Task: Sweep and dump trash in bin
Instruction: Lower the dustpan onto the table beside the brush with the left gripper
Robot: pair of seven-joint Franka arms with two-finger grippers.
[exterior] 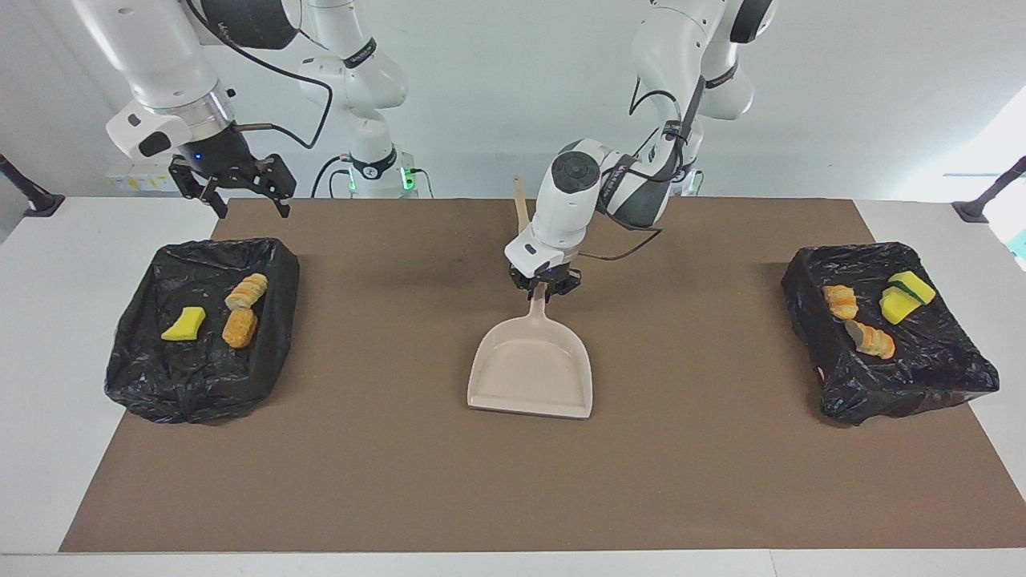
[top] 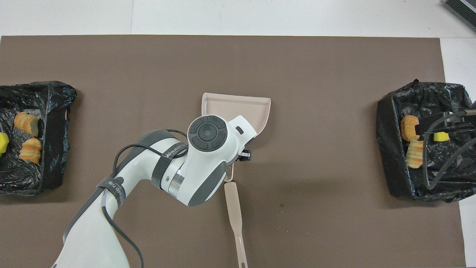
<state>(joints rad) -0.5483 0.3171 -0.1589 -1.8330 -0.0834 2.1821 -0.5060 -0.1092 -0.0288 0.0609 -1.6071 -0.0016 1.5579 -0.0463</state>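
One camera faced the robots from high across the table; another looked steeply down; both showed the dustpan (exterior: 531, 373) (top: 238, 108).

Arms: you see two white arms, the left arm (exterior: 633, 188) with dark grey joint panels and a round grey cap.
Cables: black cables loop along both, held by black lettered straps.
Grippers: left gripper (exterior: 547, 287) and right gripper (exterior: 232, 183) are black.
Wrist: the right arm (exterior: 160, 72) has a silver ring.
Lights: green at the bases.
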